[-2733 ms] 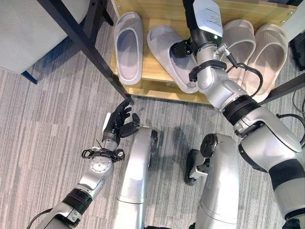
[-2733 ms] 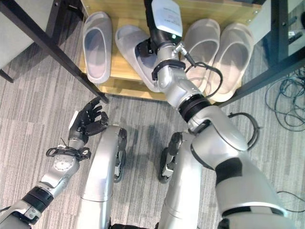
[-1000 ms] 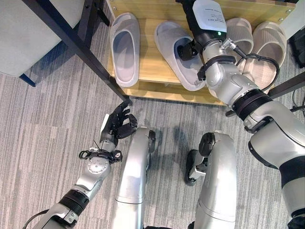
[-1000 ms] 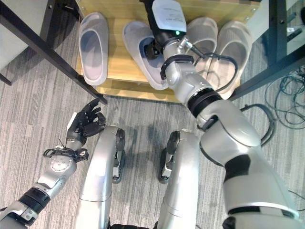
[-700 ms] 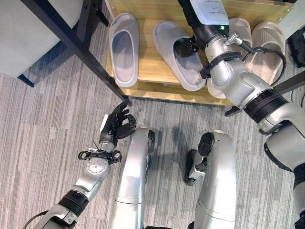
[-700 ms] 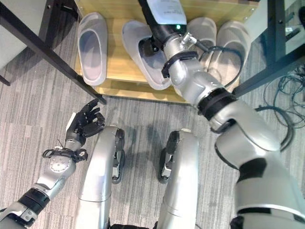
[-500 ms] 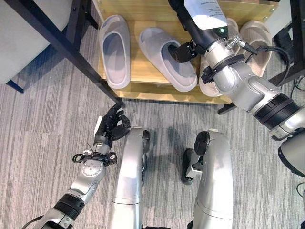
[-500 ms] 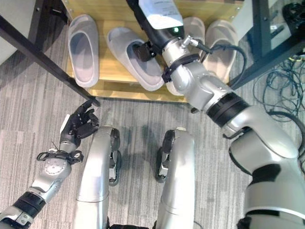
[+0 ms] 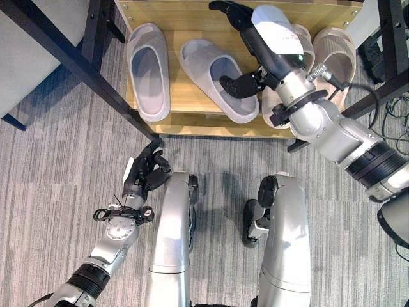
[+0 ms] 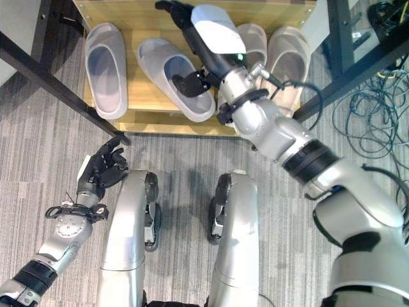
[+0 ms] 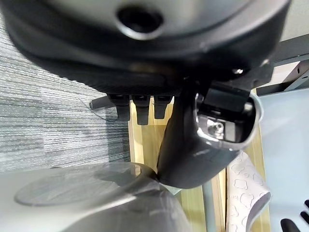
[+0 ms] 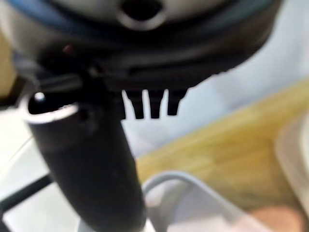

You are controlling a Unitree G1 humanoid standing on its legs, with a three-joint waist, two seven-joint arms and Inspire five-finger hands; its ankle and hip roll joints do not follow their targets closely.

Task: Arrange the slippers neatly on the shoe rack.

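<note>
Lifted off the grey slipper (image 9: 217, 77), right hand (image 9: 246, 32) overhangs beige slippers (image 9: 332, 48).

Two pale grey slippers (image 9: 148, 68) (image 9: 217, 78) and a beige pair (image 10: 280, 61) lie on a light wood shoe rack (image 9: 192, 96) with a black metal frame (image 9: 70, 54). The carpet (image 9: 45, 185) is grey — fine streaks of lighter and darker grey. The right hand (image 9: 246, 38) is black — white on its back.

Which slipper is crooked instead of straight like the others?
The second slipper from the left, grey, lies slanted across the rack. The right hand is over it, thumb above its opening. The other three point straight.
</note>
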